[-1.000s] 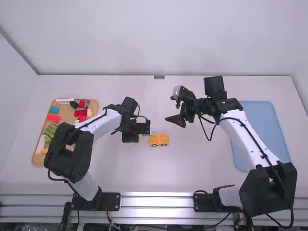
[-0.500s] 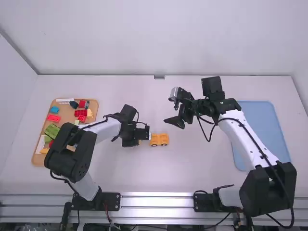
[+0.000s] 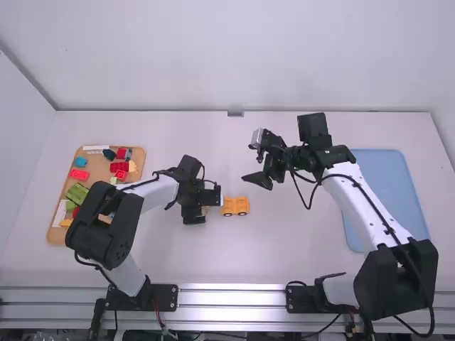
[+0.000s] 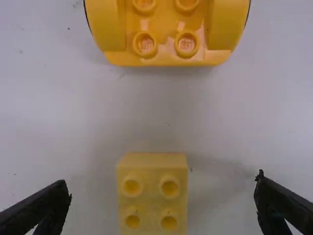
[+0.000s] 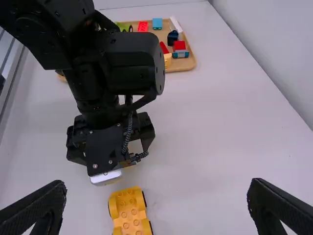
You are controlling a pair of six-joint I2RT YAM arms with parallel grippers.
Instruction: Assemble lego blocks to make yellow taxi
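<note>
Spreading wider, left gripper [image 4: 163, 188] straddles yellow block [image 4: 152, 205], fingers apart, wheeled base [image 4: 166, 27] just beyond; right gripper [image 5: 157, 188] likewise parted; block set down and let go.

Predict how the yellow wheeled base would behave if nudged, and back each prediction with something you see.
The yellow wheeled base would probably roll if pushed lengthwise, since wheels line its side. Its glossy, moulded studs suggest stiff plastic, perhaps slightly slippery. Sitting low on its wheels, it seems unlikely to tip.
</note>
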